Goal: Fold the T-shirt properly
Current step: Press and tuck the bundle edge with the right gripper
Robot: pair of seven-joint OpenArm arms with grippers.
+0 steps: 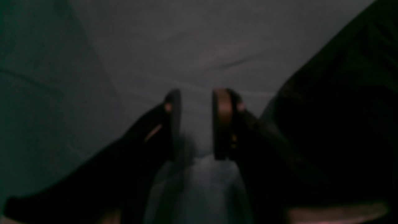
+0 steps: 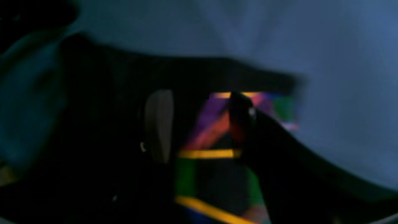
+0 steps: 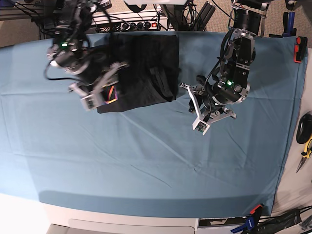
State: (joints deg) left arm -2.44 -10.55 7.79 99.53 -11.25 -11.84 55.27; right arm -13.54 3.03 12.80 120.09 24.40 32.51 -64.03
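Observation:
The black T-shirt [image 3: 141, 66] lies folded into a rough rectangle at the back of the table, left of centre. A bit of its rainbow line print [image 3: 112, 94] shows at its near left corner. My right gripper [image 3: 96, 93] hovers at that corner. In the right wrist view it [image 2: 199, 96] is open, with the coloured print [image 2: 211, 137] and a folded black edge showing between the fingers, and nothing is pinched. My left gripper [image 3: 196, 111] hangs over bare cloth just right of the shirt. It [image 1: 199, 93] is open and empty, with the T-shirt [image 1: 342, 124] dark at the right.
A blue table cloth [image 3: 146, 161] covers most of the table. Cables and a power strip [image 3: 136, 22] run along the back edge. A red clamp [image 3: 298, 48] and hand tools [image 3: 304, 146] sit at the right edge, and another clamp [image 3: 251, 223] at the front.

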